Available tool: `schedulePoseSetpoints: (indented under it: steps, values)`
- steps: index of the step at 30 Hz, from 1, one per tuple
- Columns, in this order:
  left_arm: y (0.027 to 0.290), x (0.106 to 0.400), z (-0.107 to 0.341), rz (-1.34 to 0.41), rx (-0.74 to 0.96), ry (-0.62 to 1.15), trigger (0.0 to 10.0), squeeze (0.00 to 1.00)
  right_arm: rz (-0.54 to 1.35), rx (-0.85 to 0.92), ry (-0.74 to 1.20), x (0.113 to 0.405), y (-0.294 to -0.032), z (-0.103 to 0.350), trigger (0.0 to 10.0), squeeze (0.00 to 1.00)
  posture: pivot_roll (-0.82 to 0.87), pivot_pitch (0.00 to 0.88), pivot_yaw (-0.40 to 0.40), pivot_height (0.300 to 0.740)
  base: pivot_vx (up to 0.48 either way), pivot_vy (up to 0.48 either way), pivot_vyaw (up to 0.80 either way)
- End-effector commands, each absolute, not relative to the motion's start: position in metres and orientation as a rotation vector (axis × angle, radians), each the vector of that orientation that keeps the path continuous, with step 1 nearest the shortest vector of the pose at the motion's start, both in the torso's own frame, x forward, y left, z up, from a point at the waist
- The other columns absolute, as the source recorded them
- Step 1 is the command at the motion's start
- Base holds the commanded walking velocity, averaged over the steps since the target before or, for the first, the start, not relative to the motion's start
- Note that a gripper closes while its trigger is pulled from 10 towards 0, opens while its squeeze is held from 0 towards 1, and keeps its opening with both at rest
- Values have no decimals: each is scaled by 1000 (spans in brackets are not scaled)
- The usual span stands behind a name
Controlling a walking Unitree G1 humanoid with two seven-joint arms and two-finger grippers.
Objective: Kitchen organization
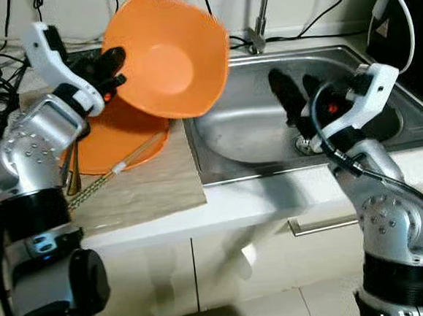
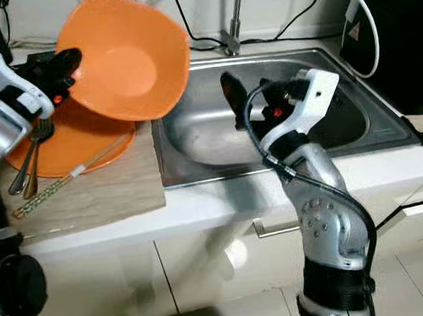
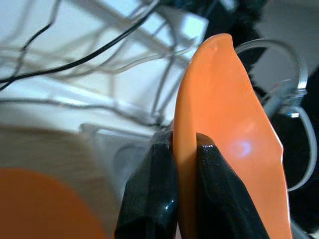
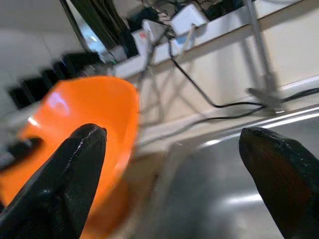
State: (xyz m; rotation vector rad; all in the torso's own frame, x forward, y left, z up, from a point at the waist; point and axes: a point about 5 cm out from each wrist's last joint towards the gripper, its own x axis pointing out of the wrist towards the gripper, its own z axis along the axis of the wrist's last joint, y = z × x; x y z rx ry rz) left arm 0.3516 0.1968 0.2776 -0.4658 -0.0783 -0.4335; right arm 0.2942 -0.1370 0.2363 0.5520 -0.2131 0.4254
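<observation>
Above the seam between table and sink, an orange bowl (image 1: 165,58) hangs tilted, its hollow facing the robot. Clamped on its rim is the left hand (image 3: 185,149), one black finger on each face of the rim. Beneath the bowl an orange plate (image 1: 115,140) lies on the wooden table (image 1: 148,188), with a spoon (image 2: 26,167) and a patterned chopstick (image 1: 110,173) resting on it. Over the steel sink (image 1: 246,130) the right hand (image 4: 172,174) hovers, its fingers spread wide apart, gripping nothing. A tap (image 1: 258,22) rises behind the sink.
</observation>
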Motion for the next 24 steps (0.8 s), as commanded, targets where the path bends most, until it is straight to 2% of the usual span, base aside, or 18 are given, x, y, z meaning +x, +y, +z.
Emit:
schedulePoseSetpoints:
  steps: [1,9,15,16,17,18,24]
  values:
    - [179,345,290,-511,-421,-155,0,0,457,637,-210,298,-139,243,10000,1000,-9,23,-41,740,0,0,0]
    - [169,341,285,-562,-403,-166,0,0,566,715,-185,300,-143,252,10000,1000,-15,20,-49,740,0,0,0]
    - [166,337,289,-601,-450,-197,0,0,509,681,-110,308,-144,246,10000,1000,-15,25,-50,740,0,0,0]
    - [166,337,290,-606,-448,-200,0,0,508,681,-101,309,-145,245,10000,925,-14,26,-50,740,0,0,0]
    - [165,336,291,-613,-448,-204,0,0,508,680,-90,309,-145,244,10000,769,-14,29,-50,740,0,0,0]
    - [164,335,291,-632,-451,-207,0,0,516,680,-70,310,-144,243,10000,0,-13,28,-50,740,0,0,0]
    - [157,329,292,-713,-442,-206,0,0,549,661,-4,310,-141,236,10000,0,-10,29,-49,740,0,0,0]
